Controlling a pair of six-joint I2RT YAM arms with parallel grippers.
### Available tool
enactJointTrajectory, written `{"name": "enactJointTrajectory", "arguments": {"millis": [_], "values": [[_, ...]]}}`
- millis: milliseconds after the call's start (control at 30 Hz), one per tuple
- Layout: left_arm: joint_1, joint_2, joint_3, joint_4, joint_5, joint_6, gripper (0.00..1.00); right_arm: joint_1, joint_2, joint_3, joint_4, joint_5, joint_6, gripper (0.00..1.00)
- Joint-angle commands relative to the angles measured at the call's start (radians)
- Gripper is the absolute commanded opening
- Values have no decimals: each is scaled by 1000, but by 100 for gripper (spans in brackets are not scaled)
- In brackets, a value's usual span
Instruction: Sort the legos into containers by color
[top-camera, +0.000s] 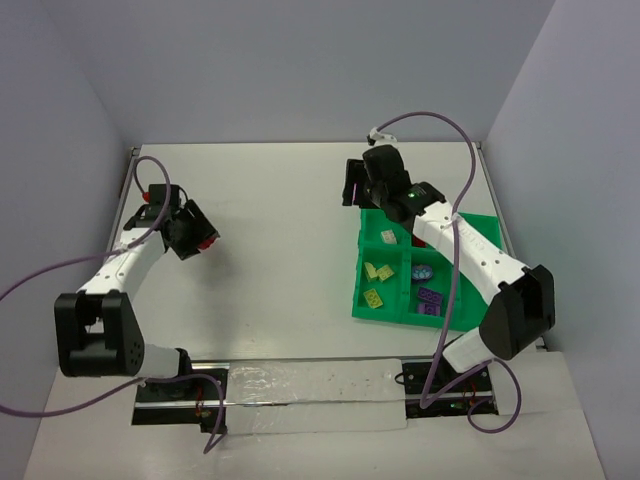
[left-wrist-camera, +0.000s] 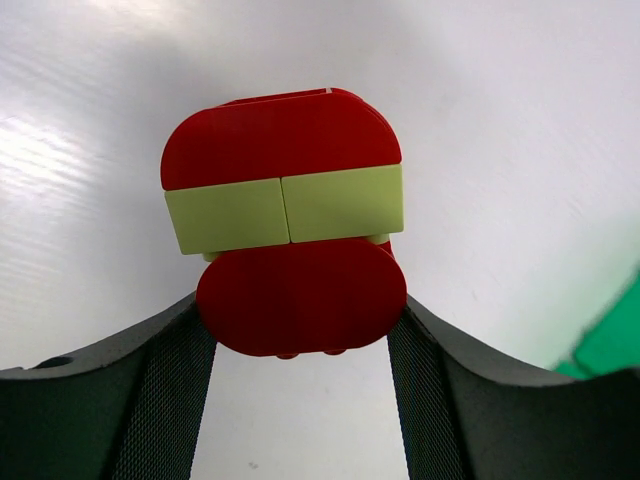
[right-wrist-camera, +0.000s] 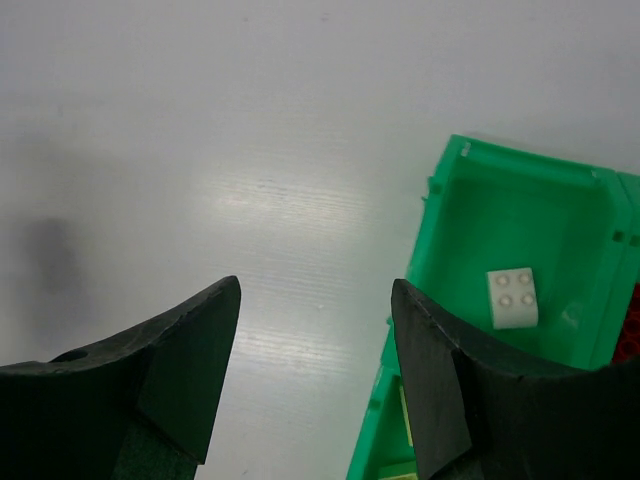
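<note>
My left gripper (top-camera: 197, 236) is at the far left of the table, shut on a small stack of legos (left-wrist-camera: 288, 250): red rounded bricks with pale yellow-green bricks between them, held above the white table. My right gripper (top-camera: 362, 186) is open and empty, hovering by the far left corner of the green tray (top-camera: 384, 316). In the right wrist view its fingers (right-wrist-camera: 440, 380) straddle the tray's wall (right-wrist-camera: 425, 250), and a pale brick (right-wrist-camera: 513, 297) lies in the corner compartment. Yellow-green bricks (top-camera: 378, 272) and purple bricks (top-camera: 430, 299) lie in other compartments.
The tray sits at the right side of the table under the right arm. A red piece (right-wrist-camera: 630, 325) shows at the right wrist view's edge. Purple cables run from both arms. A strip of clear plastic (top-camera: 320, 395) lies along the near edge.
</note>
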Motion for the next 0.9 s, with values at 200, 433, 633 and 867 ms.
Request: {"name": "enactJointTrajectory", "arguments": {"millis": [200,433,633,867], "values": [[-33,-177,-14,124,354,158,29,96,202,370,-143,-375,47,69],[-78,-211,-5,110,486,214,31,147,406,597,-141,-476,142,70],[-107,-232,4,99,522,230,31,169,490,651,-71,-526,212,72],[-117,-242,17,89,527,241,31,181,552,686,-9,-589,288,73]]}}
